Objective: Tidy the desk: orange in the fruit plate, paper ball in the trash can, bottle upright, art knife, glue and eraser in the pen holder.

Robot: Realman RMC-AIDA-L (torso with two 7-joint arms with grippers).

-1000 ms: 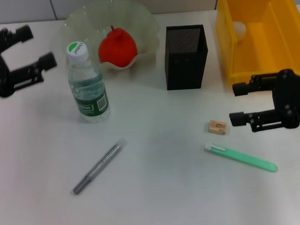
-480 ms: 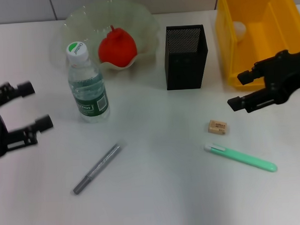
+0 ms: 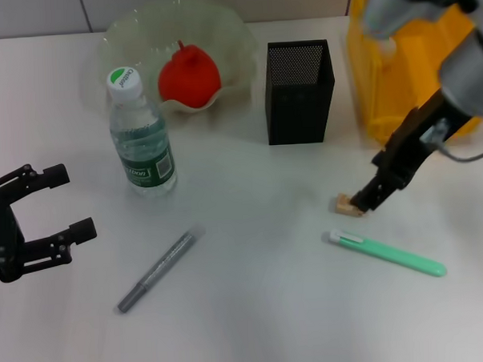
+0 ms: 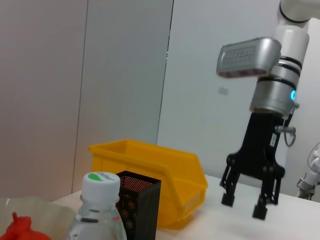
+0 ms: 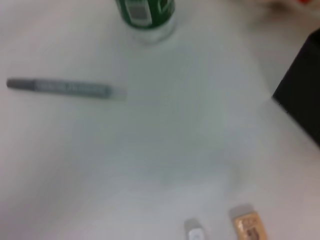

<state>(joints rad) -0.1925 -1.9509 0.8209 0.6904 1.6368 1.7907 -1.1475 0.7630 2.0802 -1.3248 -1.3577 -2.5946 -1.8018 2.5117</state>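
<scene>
Right end effector (image 3: 363, 201) angled down, fingers apparently parted; left end effector (image 3: 66, 203) spread wide, low.

The orange (image 3: 189, 75) is sitting in the fruit plate (image 3: 123, 42), far left, behind the upright bottle (image 3: 140, 136). The grey art knife (image 3: 159, 269), tan eraser (image 3: 346, 205) and mint-green glue (image 3: 386, 253) are lying near; the pen holder (image 3: 298, 91) is standing left of the trash can (image 3: 417, 65).

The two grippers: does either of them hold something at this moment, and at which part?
Nothing is held. The right gripper is down at the eraser with its jaws open in the left wrist view. The left gripper is open over bare table.
</scene>
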